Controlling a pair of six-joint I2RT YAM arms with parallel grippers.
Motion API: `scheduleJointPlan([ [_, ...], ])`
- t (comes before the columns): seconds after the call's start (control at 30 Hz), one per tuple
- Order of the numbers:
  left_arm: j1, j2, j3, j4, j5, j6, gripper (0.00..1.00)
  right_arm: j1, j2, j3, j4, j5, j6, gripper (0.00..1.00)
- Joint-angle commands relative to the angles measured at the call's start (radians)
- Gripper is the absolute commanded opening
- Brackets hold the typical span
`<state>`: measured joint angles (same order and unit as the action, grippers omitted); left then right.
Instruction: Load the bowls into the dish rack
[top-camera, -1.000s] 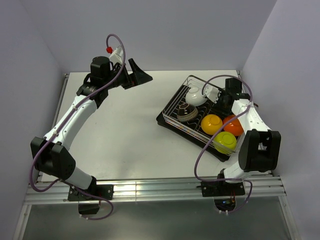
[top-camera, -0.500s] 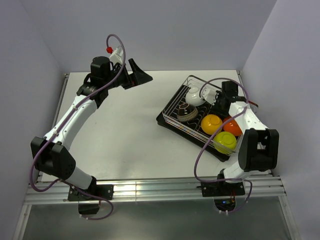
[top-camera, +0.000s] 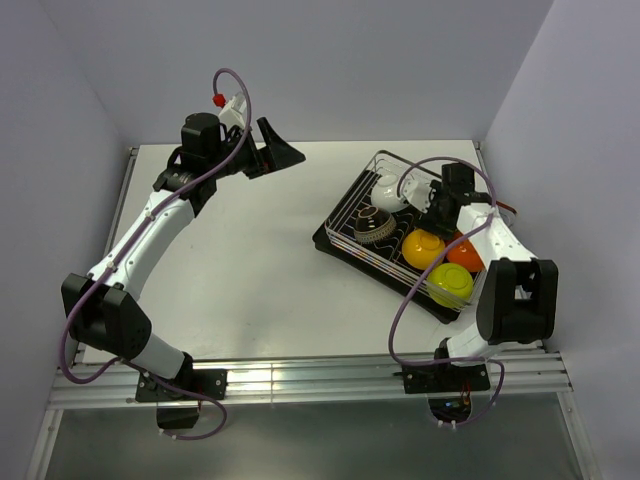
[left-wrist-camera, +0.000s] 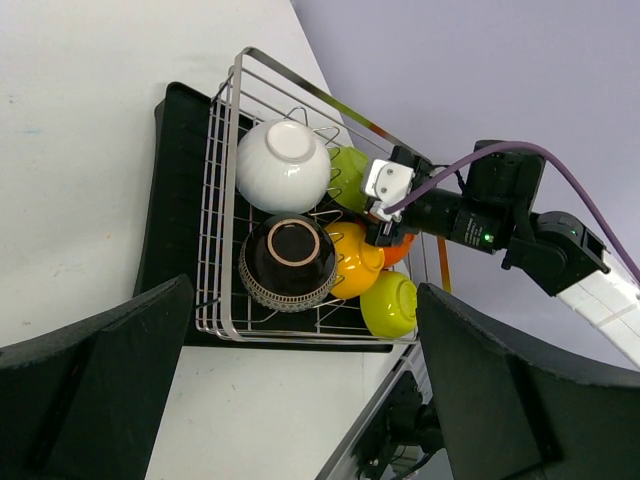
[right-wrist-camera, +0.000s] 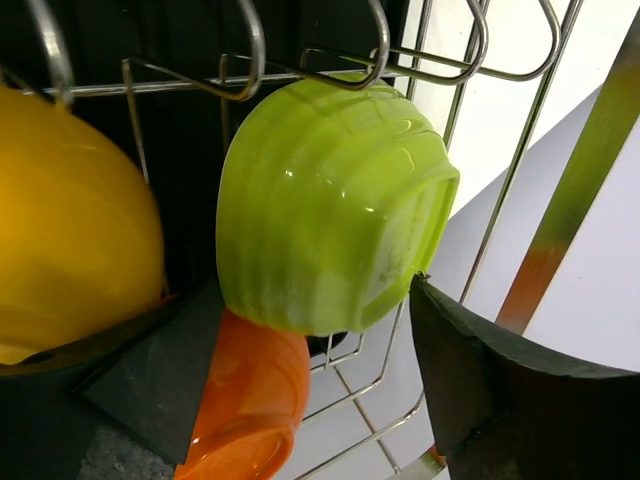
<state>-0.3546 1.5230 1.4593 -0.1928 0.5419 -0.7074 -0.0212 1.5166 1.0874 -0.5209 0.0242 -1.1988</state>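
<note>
Right hand (top-camera: 432, 212) seemingly around lime bowl (right-wrist-camera: 330, 200)

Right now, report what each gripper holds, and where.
Left gripper open, empty. Right gripper straddles the lime green bowl in the dish rack; grip cannot be told.

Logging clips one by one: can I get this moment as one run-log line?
left claw: open, empty, away from dish rack | right claw: straddling lime green bowl inside rack, grip unclear

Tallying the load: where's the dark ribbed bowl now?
In the top view the ribbed bowl sits inside the rack on its left side, just in front of the white bowl and left of the yellow bowl.
</note>
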Motion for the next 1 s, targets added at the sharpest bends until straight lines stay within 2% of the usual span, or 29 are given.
scheduleJointPlan([
  [0.0, 0.003, -0.003, 0.041, 0.023, -0.003, 0.02, 0.99, 0.012, -0.064, 0.034, -0.031, -0.018, 0.002, 0.82],
  [0.27, 0.003, -0.009, 0.033, 0.027, -0.005, 0.023, 0.99, 0.012, -0.101, 0.095, -0.099, -0.092, 0.036, 0.84],
  [0.37, 0.003, -0.011, 0.033, 0.029, -0.005, 0.025, 0.99, 0.01, -0.111, 0.146, -0.128, -0.125, 0.071, 0.8],
  [0.47, 0.003, -0.009, 0.032, 0.032, -0.003, 0.025, 0.99, -0.009, -0.09, 0.229, -0.163, -0.173, 0.146, 0.71],
  [0.5, 0.005, -0.011, 0.033, 0.03, -0.005, 0.028, 0.99, -0.019, -0.078, 0.285, -0.174, -0.182, 0.171, 0.65],
  [0.6, 0.006, -0.012, 0.03, 0.023, -0.005, 0.046, 1.0, -0.062, -0.021, 0.431, -0.263, -0.265, 0.278, 0.62],
  [0.77, 0.029, 0.0, 0.075, -0.059, 0.001, 0.126, 0.99, -0.153, 0.028, 0.635, -0.395, -0.42, 0.478, 0.65],
  [0.97, 0.118, 0.057, 0.156, -0.219, 0.042, 0.252, 1.0, -0.203, 0.044, 0.721, -0.522, -0.612, 0.72, 0.75],
])
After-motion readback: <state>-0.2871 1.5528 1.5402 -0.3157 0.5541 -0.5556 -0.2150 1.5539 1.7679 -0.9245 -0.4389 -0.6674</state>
